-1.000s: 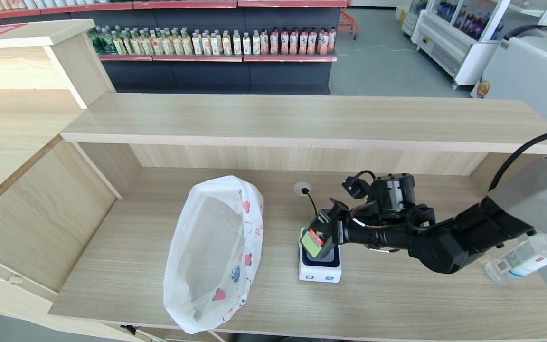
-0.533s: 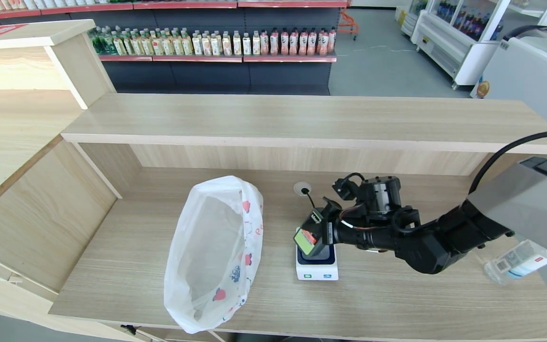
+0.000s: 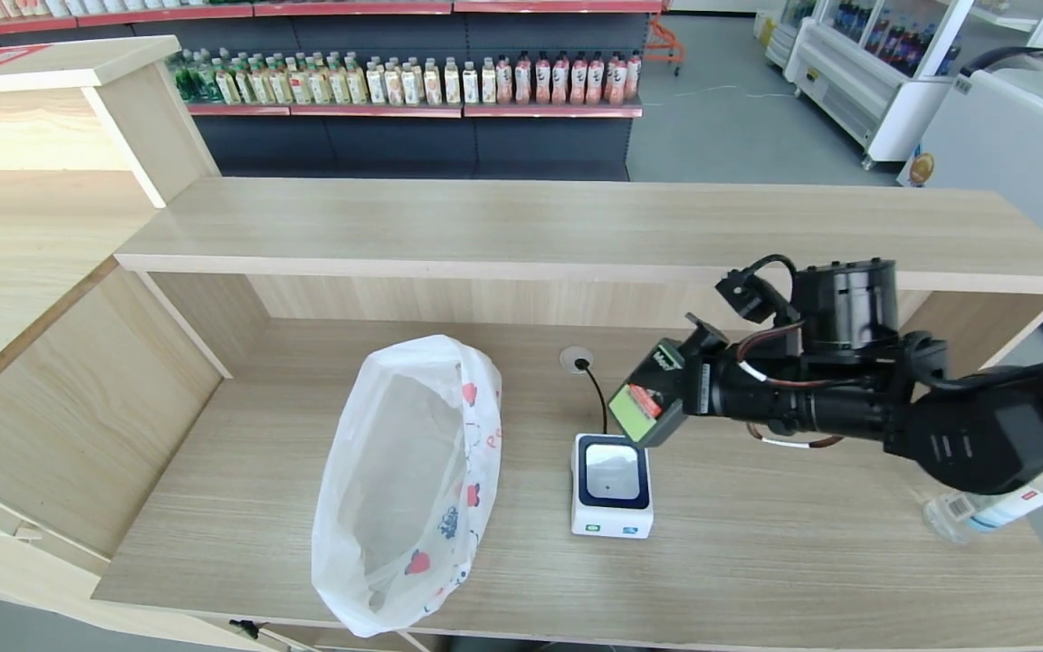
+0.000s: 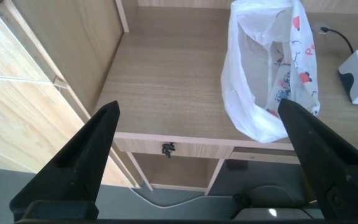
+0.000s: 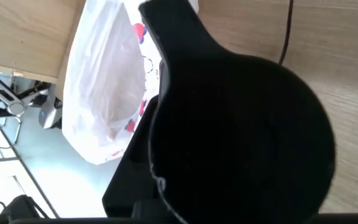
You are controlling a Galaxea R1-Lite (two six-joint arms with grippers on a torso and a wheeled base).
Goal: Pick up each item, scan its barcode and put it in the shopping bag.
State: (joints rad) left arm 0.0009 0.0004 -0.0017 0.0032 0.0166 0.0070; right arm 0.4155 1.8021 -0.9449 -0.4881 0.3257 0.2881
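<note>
In the head view, the right gripper (image 3: 654, 401) hangs in the air just above the scanner (image 3: 612, 484) and a little to its right, its two fingers pinched on a small green-and-red packet (image 3: 632, 413). The packet is tilted and clear of the scanner's glass. The scanner is a white block with a dark window facing up, standing on the wooden counter (image 3: 757, 561). A black cable (image 3: 596, 394) runs from the scanner's far side to a round port in the counter behind it. The shopping bag (image 3: 408, 480), white plastic with red and blue prints, lies just beside the scanner on its left with its mouth gaping upward. Well to the right of the scanner, a clear bottle (image 3: 997, 509) lies on its side, partly hidden by the right arm. In the left wrist view, the left gripper (image 4: 197, 109) has its two dark fingers spread wide with nothing between them. It hangs above the counter's near edge, to the left of the scanner. The shopping bag lies beyond it, and past the bag a corner of the scanner shows with its cable behind it. In the right wrist view, a large dark shape close to the lens covers the fingers, so this view does not tell the grip. Beside the shape the shopping bag shows, and the scanner's cable crosses the wood.
</note>
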